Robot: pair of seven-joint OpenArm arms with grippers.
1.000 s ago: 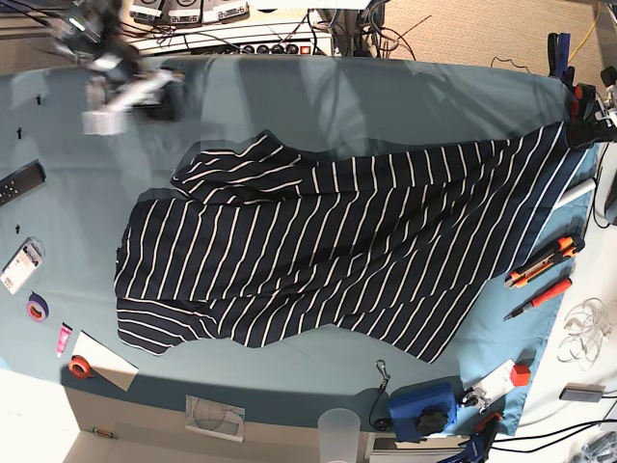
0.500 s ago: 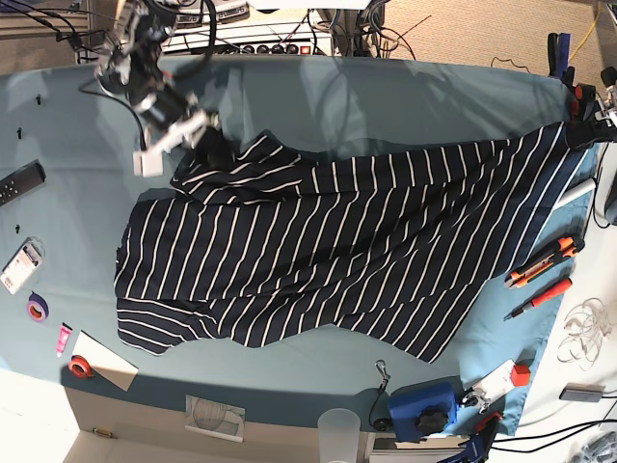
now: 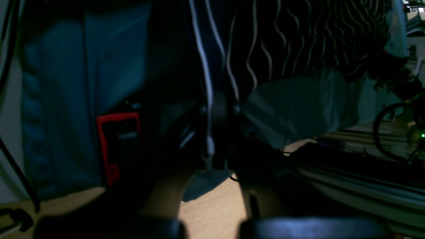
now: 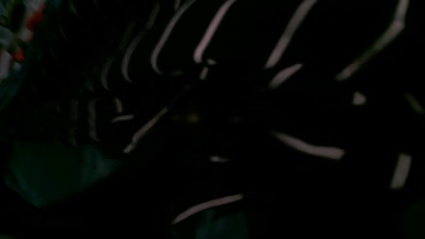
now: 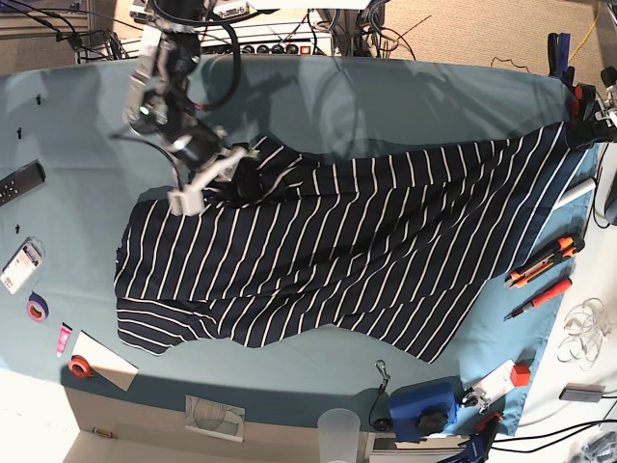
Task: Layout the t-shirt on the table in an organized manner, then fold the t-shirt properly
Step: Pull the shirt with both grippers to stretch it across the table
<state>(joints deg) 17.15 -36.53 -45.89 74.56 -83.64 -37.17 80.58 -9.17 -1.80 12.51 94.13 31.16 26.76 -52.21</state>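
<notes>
Right pincer (image 5: 241, 178) low, arm angled onto the t-shirt (image 5: 337, 251).

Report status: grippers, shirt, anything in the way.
Left gripper shut on the t-shirt corner at the table edge. Right gripper down on the bunched sleeve, grip unconfirmed. Shirt spread but skewed. Tools beside the hem, off the fabric.

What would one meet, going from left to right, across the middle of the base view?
Small purple tape roll → large dark navy white-striped fabric t-shirt → orange utility knife.
</notes>
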